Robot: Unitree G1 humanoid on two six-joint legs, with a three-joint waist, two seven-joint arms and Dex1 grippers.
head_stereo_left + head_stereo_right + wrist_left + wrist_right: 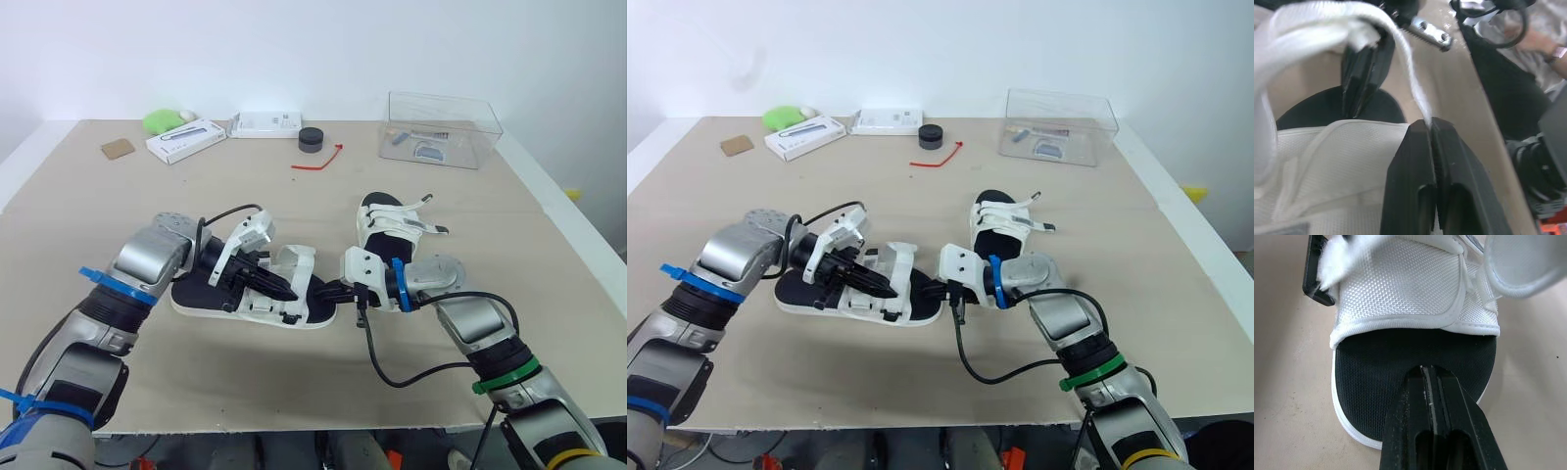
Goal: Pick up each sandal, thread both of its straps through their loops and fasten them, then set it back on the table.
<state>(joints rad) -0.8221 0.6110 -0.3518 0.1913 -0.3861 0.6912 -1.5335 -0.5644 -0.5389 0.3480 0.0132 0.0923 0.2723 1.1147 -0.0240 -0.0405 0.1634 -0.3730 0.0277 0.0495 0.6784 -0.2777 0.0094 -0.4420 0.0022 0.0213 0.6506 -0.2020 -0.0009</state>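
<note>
My left end effector (286, 291) pinches a strap (1322, 14) of the near sandal (294, 262) on the desk (98, 215). My right end effector (321, 292), pressed together, touches its toe. The second sandal (390, 227) lies at 2 o'clock.

A near sandal (898, 264) — white straps, black insole — is seen lying on the table (823, 377). The left gripper (880, 286) is set among its straps; the right gripper (933, 291) is placed at its right-hand end. A second sandal (1004, 227) is set just beyond.
</note>
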